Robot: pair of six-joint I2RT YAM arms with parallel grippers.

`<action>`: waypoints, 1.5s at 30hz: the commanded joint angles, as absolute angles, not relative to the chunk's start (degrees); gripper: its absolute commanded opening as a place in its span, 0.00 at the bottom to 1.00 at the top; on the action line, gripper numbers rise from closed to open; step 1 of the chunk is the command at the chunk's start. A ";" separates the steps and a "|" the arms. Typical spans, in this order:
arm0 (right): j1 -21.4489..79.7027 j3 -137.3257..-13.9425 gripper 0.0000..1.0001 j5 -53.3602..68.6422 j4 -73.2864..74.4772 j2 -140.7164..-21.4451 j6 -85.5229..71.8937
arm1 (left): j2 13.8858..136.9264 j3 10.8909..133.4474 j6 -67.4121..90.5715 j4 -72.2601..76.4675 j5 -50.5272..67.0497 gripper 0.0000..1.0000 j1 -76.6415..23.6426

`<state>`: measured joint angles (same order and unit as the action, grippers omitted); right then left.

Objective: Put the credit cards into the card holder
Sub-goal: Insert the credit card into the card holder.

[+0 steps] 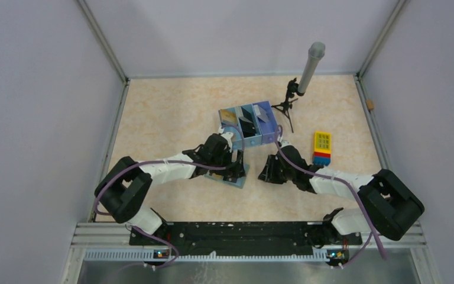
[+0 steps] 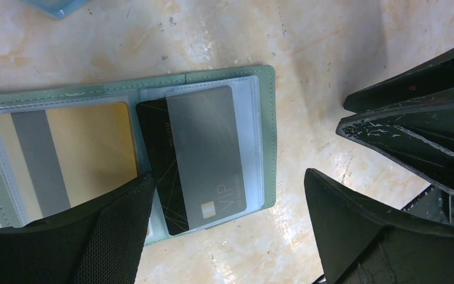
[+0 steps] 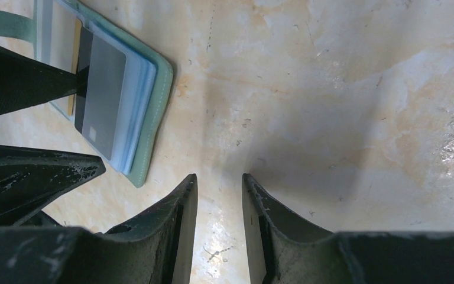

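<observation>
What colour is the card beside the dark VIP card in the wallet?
The card is gold with a broad grey stripe; the left wrist view shows it best.

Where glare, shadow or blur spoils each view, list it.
Left wrist: pale streaks of sheen cross the grey card in the card holder; the left gripper's fingers are dark, with little detail. Right wrist: a broad soft shadow lies on the table ahead of the right gripper, with glints at the right edge. Top external: even light, no strong glare.
</observation>
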<state>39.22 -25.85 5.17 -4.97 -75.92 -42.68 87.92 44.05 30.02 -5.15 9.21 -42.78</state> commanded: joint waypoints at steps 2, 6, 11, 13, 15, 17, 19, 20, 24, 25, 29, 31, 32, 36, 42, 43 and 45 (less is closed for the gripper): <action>39.37 -24.08 0.33 5.36 -2.86 -77.58 -42.45 | 86.51 41.76 33.03 0.83 12.14 0.95 -43.23; 39.34 -24.01 0.33 5.27 -2.80 -77.63 -42.50 | 86.40 41.18 34.60 3.56 13.47 0.95 -43.33; 39.37 -23.80 0.33 5.36 -3.04 -77.95 -42.53 | 86.44 40.30 36.47 6.53 15.18 0.95 -43.67; 39.36 -23.82 0.33 5.42 -3.08 -78.06 -42.45 | 87.00 40.34 37.07 7.32 15.73 0.95 -43.89; 39.33 -23.82 0.33 5.49 -3.08 -78.14 -42.50 | 87.62 40.66 37.51 8.08 16.11 0.95 -44.09; 39.37 -23.74 0.33 5.36 -3.15 -78.16 -42.45 | 88.27 41.14 37.77 8.42 16.44 0.95 -44.44; 39.41 -23.65 0.33 5.36 -3.31 -78.21 -42.50 | 88.89 41.77 38.01 8.44 16.44 0.95 -44.83; 39.43 -23.57 0.33 5.41 -3.45 -78.22 -42.53 | 89.08 42.10 38.13 8.51 16.44 0.95 -45.04; 39.42 -23.54 0.33 5.74 -4.21 -78.72 -42.71 | 90.28 42.97 38.53 9.06 16.72 0.95 -45.74; 39.45 -23.50 0.33 5.86 -4.48 -79.01 -42.78 | 90.61 43.14 38.58 9.22 16.83 0.95 -45.85; 39.37 -23.55 0.32 6.36 -5.78 -80.39 -42.94 | 91.39 43.30 39.16 10.10 16.79 0.95 -46.38; 39.40 -23.55 0.29 6.85 -6.65 -81.14 -43.13 | 91.47 43.63 39.25 10.28 16.79 0.95 -46.53; 39.38 -23.55 0.28 7.14 -7.18 -81.53 -43.33 | 91.61 43.86 39.27 10.28 16.85 0.95 -46.62; 39.68 -23.80 0.24 7.48 -7.82 -82.16 -43.67 | 92.59 45.13 39.15 10.28 17.34 0.95 -47.03; 39.82 -24.05 0.21 7.36 -7.74 -82.26 -43.80 | 93.84 46.66 39.51 10.66 17.76 0.95 -47.87; 39.81 -24.03 0.21 7.38 -7.85 -82.32 -43.77 | 93.93 46.88 39.51 10.69 17.68 0.95 -48.02; 39.84 -24.15 0.20 7.43 -7.76 -82.54 -43.79 | 94.02 47.50 39.64 10.67 17.67 0.95 -48.40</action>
